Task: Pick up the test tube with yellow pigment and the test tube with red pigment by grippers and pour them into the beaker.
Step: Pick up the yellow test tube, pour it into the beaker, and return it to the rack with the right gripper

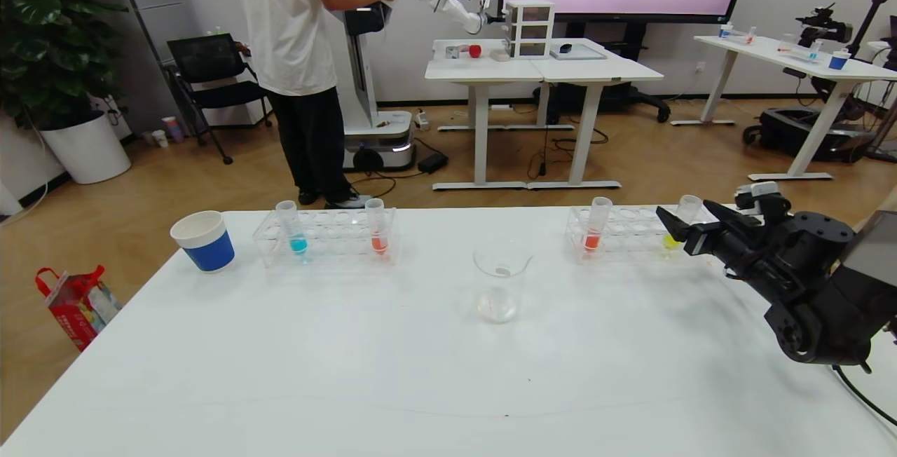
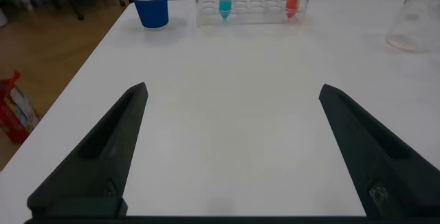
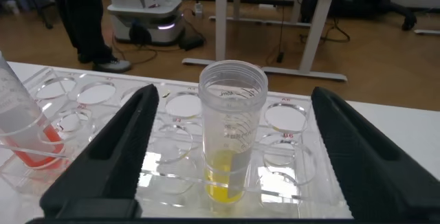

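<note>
Yellow test tube [image 3: 232, 138] racked, right gripper [image 3: 234, 152] open around it

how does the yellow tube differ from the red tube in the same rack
The yellow tube stands at the rack's right end; the red tube at its left end. The right end effector, open, is at the yellow tube with a finger on each side; nothing is near the red tube. Both are clear, uncapped, upright, with liquid only near the bottom.
</note>
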Action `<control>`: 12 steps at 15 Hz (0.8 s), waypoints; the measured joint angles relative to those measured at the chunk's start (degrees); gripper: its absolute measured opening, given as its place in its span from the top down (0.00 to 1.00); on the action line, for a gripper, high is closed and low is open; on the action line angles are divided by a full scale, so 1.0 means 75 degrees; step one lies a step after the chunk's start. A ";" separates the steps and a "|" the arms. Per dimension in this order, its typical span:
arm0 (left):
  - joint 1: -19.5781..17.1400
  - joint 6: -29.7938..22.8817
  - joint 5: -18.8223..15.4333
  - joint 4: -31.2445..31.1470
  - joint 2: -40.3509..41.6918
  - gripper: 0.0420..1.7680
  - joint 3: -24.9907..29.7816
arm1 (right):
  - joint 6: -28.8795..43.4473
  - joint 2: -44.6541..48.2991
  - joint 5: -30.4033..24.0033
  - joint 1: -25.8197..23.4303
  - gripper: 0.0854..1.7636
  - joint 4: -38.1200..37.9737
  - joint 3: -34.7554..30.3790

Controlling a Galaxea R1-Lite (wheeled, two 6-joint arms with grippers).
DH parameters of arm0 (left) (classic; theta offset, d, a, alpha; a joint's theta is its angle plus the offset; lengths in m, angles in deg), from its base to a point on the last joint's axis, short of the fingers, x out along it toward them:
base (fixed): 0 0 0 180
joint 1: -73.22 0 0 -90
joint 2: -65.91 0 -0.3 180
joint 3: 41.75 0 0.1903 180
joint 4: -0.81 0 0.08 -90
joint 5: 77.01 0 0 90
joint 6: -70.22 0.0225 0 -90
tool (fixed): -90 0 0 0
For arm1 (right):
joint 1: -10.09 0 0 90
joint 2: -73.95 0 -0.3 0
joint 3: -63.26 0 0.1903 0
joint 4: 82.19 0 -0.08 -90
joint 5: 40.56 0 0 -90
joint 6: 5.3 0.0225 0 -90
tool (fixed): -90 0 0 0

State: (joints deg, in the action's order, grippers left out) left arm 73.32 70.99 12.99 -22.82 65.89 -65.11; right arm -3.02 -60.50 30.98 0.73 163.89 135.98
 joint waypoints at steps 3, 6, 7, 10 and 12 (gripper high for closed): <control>0.0000 0.0000 0.0000 0.0000 0.0000 0.02 0.0000 | 0.0000 0.0000 -0.0005 0.0024 0.79 -0.0005 0.0033; 0.0000 0.0003 0.0000 0.0000 0.0000 0.02 0.0000 | -0.0003 0.0024 -0.0037 0.0026 0.73 -0.0003 -0.0015; -0.0003 0.0007 0.0000 0.0000 0.0000 0.02 0.0000 | -0.0011 0.0059 -0.0044 0.0026 0.76 -0.0005 -0.0047; 0.0000 0.0003 0.0000 -0.0003 0.0000 0.02 0.0000 | -0.0026 0.0250 -0.0046 0.0021 0.76 -0.0003 -0.0067; 0.0000 0.0003 0.0000 0.0000 0.0000 0.02 0.0000 | -0.0041 0.0473 -0.0037 0.0018 0.76 -0.0067 -0.0003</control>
State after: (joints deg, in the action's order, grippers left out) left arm 73.32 71.01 12.99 -22.82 65.89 -65.11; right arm -3.33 -56.95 30.70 0.86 163.39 135.96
